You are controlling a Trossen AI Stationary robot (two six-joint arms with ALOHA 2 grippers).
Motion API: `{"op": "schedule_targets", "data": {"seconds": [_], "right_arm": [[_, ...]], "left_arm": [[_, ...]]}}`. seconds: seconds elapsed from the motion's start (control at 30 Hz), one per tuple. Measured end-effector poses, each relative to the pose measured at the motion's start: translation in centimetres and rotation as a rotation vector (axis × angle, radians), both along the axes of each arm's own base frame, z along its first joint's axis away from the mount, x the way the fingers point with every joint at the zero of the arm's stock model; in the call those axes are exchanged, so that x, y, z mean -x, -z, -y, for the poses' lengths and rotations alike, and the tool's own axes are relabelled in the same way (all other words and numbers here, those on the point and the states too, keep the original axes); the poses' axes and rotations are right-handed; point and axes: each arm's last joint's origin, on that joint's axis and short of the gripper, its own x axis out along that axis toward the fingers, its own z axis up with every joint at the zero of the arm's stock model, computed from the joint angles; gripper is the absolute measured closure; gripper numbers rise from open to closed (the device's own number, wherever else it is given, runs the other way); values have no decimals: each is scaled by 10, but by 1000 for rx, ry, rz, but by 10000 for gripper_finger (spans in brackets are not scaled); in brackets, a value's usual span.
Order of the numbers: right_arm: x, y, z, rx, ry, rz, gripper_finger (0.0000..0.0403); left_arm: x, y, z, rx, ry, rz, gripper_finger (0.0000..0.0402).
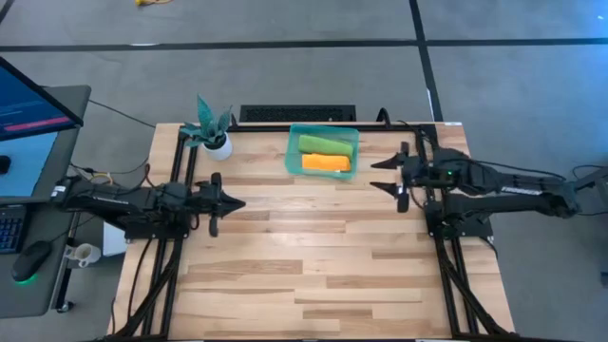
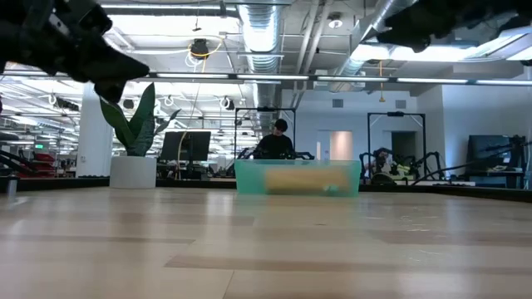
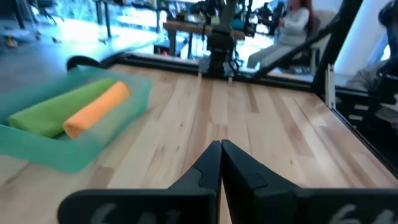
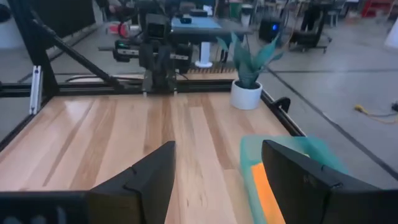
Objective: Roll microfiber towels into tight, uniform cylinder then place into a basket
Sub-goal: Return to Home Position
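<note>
Basket (image 1: 291, 152) w/ green towel (image 1: 321, 143), orange towel (image 1: 326, 163).

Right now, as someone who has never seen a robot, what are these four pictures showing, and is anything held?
It is a robot with two dark arms at a wooden table. One picture looks straight down, one looks level across the tabletop, and two come from cameras on the wrists. A teal basket holds two rolled towels side by side, the green towel and the orange towel; a potted plant stands beside it. Nothing is held: the left fingers are shut on nothing, the right fingers open, both raised above the table.
</note>
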Motion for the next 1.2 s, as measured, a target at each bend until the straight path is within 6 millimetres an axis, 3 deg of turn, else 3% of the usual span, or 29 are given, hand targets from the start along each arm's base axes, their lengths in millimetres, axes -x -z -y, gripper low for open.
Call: {"op": "schedule_targets", "data": {"seconds": [0.23,0.43,0.7,0.83,1.03,1.2], "right_arm": [[22,46,-3,-1,4,123,143],[37,72,0,75,93,253,143],[45,122,2,-32,151,213,143],[45,127,1,-109,150,184,143],[45,126,1,-60,140,180,143],[44,125,1,-117,144,203,143]], "left_arm": [[16,19,-2,-7,-32,82,401],[27,19,-3,1,-23,175,401],[28,17,-5,-127,-88,182,401],[28,17,-6,-140,-118,184,401],[28,17,-5,-139,-110,181,401],[28,17,-5,-155,-107,177,401]]}}
